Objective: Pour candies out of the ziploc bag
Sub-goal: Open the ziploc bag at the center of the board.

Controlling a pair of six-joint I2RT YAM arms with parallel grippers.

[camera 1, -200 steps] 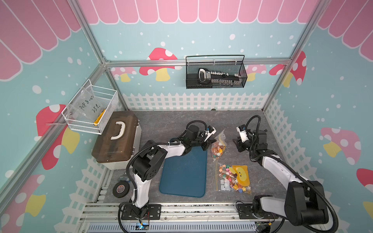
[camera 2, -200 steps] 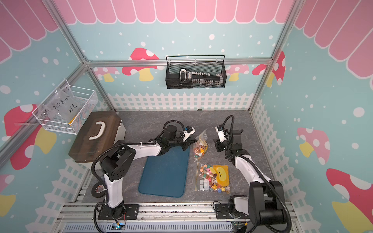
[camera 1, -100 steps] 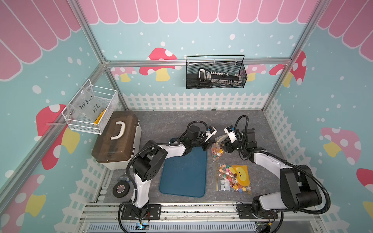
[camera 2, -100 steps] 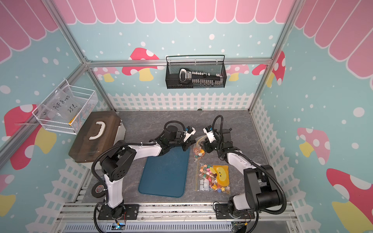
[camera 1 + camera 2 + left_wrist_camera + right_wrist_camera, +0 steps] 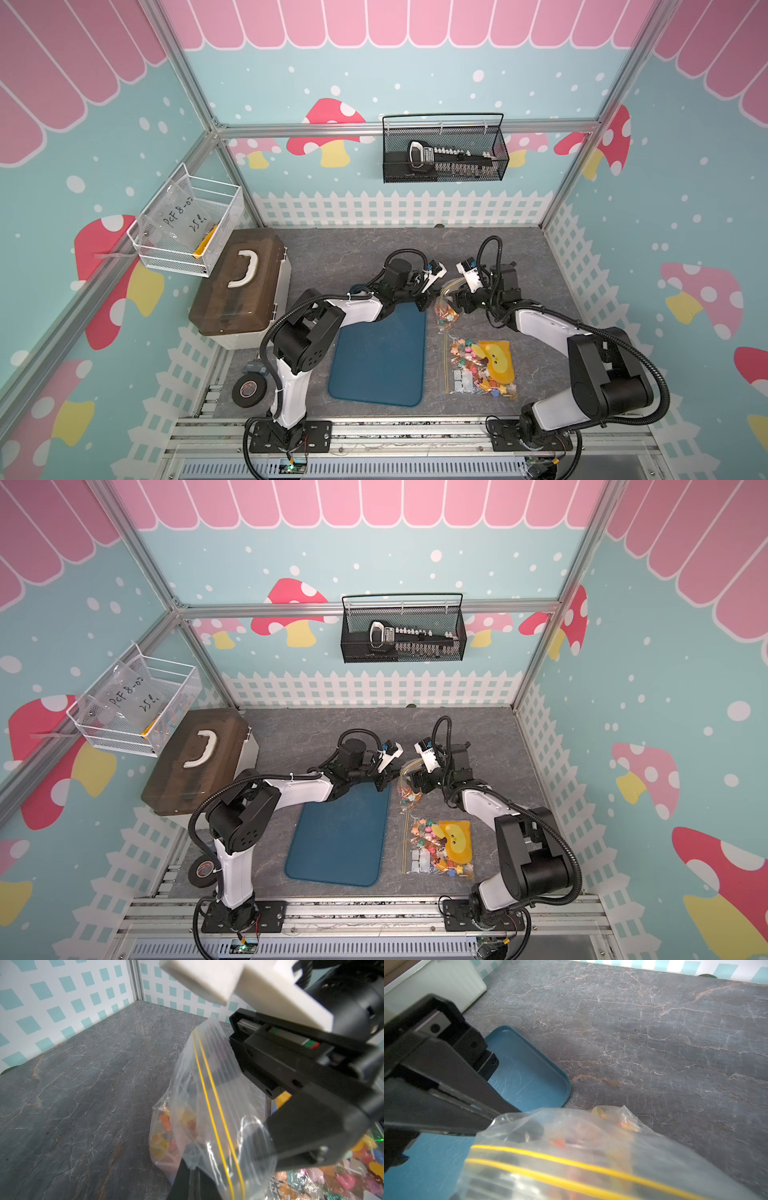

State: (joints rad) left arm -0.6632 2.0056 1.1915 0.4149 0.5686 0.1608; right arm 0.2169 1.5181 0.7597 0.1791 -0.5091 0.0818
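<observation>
Found the ziploc bag (image 5: 445,305) standing on the grey table (image 5: 332,257), just beside the far right corner of the blue tray (image 5: 378,357) and between the two arms' tips. Saw the candies (image 5: 445,319) heaped in its lower part, orange, yellow and red with white sticks, all inside the clear plastic; none lay on the tray.

Noted the left gripper (image 5: 424,303) pressed together on one side edge of the bag, below the two yellow zip lines, as shown close up in the left wrist view (image 5: 193,1172) and from the opposite side in the right wrist view (image 5: 497,1121).

Noted the right gripper (image 5: 456,300) with its jaws standing apart at the bag's upper edge, one finger against the plastic near the zip lines and the other lower down (image 5: 274,1103); clamped on nothing. Could not tell whether the zip itself was parted.

Spotted a second bag (image 5: 478,368) lying flat on the table nearer the arm bases, to the right of the tray, full of mixed sweets and a yellow card (image 5: 494,359). Saw a brown box (image 5: 241,286) with a white handle at the left side of the table and a roll of tape (image 5: 249,388) near the left base.
</observation>
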